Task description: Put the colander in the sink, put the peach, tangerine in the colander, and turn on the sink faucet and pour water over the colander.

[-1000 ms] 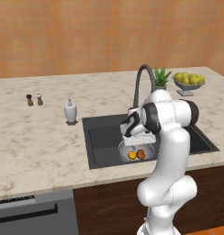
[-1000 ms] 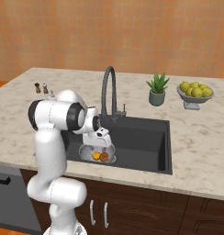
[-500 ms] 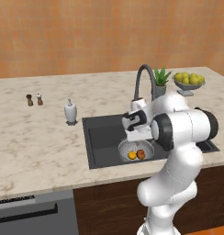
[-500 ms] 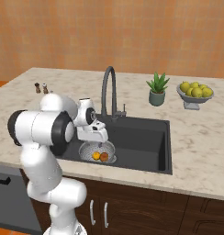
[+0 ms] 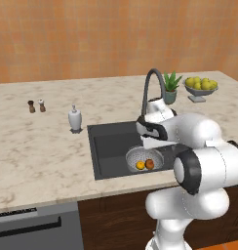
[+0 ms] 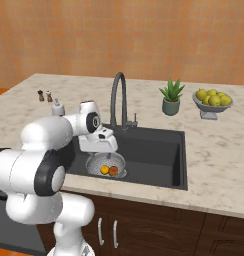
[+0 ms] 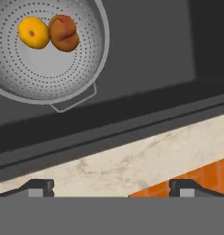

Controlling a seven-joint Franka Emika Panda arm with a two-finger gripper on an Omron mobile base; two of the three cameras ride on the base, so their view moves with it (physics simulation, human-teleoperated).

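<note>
The silver perforated colander [image 5: 133, 156] [image 6: 97, 161] stands in the dark grey sink [image 5: 109, 146] near its front wall. Inside it the orange-yellow tangerine [image 7: 33, 32] and the reddish peach [image 7: 64, 33] lie side by side, touching. My gripper [image 7: 111, 187] hangs just above the colander, toward the sink's front rim [image 5: 151, 142] [image 6: 98, 145]. Its fingers stand wide open with nothing between them. The tall dark sink faucet [image 5: 153, 71] [image 6: 113, 100] arches behind my hand. No water is in view at its spout.
A white soap bottle [image 5: 75, 118] stands left of the sink, two small shakers [image 5: 36, 105] further left. A potted plant [image 5: 170, 88] and a bowl of lemons [image 5: 200, 87] sit at the back right. The marble counter edge [image 7: 132, 160] runs under my hand.
My arm's upper links have swung round toward the front, and the hand has shifted slightly right over the colander. The jaws stayed open; the fruit has not moved.
</note>
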